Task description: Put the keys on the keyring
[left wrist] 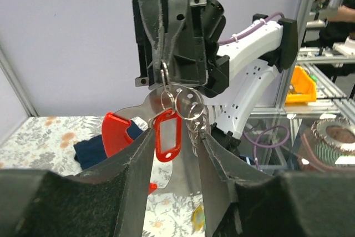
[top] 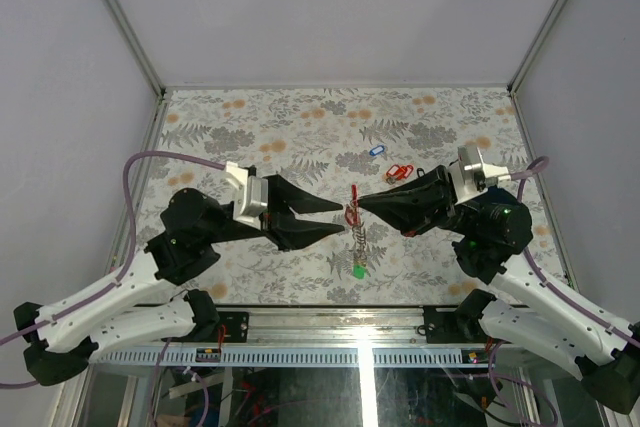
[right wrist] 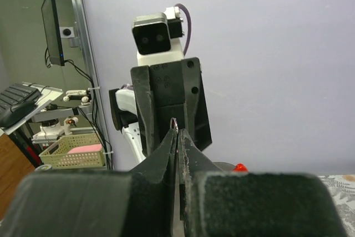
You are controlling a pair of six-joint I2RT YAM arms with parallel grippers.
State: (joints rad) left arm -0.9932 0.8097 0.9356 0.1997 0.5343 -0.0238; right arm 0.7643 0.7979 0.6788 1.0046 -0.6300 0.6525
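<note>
- The right gripper (top: 362, 203) is pinching the keyring (left wrist: 188, 104) between fully closed fingers, holding it up over the middle of the floral table (top: 260, 127).
- A red tag (left wrist: 166, 134) is dangling from the keyring, with several small silvery rings hanging beside it.
- A string of small rings is trailing down from the bunch, and a green tag (top: 358, 271) is sitting at its lower end.
- The left gripper (top: 343, 219) is facing the right one, with its 2 fingers (left wrist: 133, 165) standing apart on either side of the hanging bunch and gripping nothing.
- 1 blue-tagged key (top: 376, 150) is lying loose on the table beyond the grippers, and red-tagged keys (top: 400, 173) are lying near it.
- A navy cloth (left wrist: 91, 151) is showing behind the left finger in the left wrist view.
</note>
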